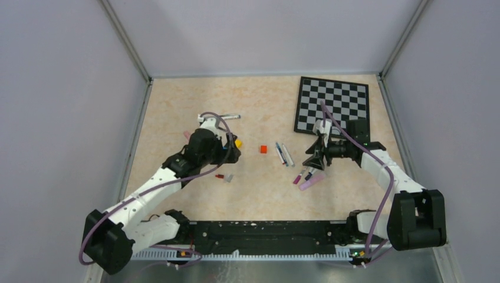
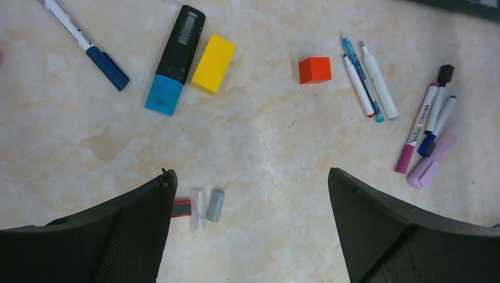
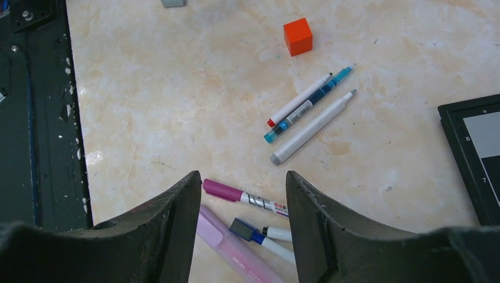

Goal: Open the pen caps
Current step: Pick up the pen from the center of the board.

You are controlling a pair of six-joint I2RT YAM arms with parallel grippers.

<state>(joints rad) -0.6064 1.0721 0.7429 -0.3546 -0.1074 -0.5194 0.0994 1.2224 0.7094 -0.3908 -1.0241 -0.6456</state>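
Low in the left wrist view, the left claw (image 2: 250,177) gapes wide and empty above the worktop (image 2: 265,147) — loose pen caps (image 2: 215,205), grey, clear and red, lie just beside its left finger, with a black-and-blue highlighter (image 2: 175,59), a yellow block (image 2: 213,63) and a red cube (image 2: 314,69) near the top. At the bottom of the right wrist view the right claw (image 3: 243,177) stands partly open, gripping nothing — a magenta-capped pen (image 3: 224,190) lies across the gap between its fingers, with a blue-capped pen (image 3: 247,232) and a pink highlighter (image 3: 230,247) just below. Three slim pens (image 3: 309,104) lie further up the frame.
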